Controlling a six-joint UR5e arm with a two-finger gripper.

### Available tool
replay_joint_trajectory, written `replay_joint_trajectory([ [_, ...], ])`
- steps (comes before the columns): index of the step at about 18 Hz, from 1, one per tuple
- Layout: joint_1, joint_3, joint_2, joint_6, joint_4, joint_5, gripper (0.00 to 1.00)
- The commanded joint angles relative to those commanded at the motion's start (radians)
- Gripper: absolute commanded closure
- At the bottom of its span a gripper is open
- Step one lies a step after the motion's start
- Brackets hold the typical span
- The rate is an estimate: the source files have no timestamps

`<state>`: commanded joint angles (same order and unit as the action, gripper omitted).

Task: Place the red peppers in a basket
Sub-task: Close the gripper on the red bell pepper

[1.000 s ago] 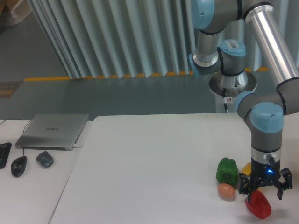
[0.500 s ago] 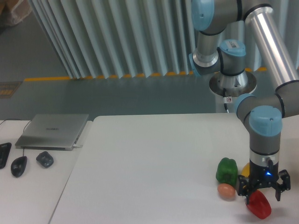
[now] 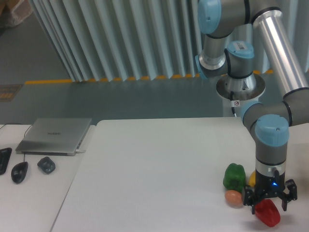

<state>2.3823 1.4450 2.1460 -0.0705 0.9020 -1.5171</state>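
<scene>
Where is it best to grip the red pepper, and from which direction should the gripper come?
Probably from straight above, closing across the upper lobes of the red pepper. It lies on the table with its top exposed, and the gripper is already over it. The orange-brown ball sits at its left, so a side approach looks crowded.

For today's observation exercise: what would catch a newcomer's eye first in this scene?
The big silver and blue robot arm on the right, its gripper set over a glossy red pepper at the table's front right corner. Beside it sit a green pepper and a small orange-brown ball; a closed laptop lies far left.
</scene>
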Motion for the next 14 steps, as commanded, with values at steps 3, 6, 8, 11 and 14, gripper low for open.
replay_joint_trajectory([
  [3,0.0,-0.002,0.003,-0.005,0.0,-0.003,0.05],
  [6,0.0,-0.002,0.005,-0.005,0.0,-0.003,0.24],
  [8,0.0,-0.002,0.002,-0.005,0.0,-0.009,0.31],
  [11,-0.002,-0.003,0.0,-0.005,0.0,-0.023,0.4],
  [14,-0.006,-0.009,-0.005,-0.003,0.002,-0.021,0.45],
])
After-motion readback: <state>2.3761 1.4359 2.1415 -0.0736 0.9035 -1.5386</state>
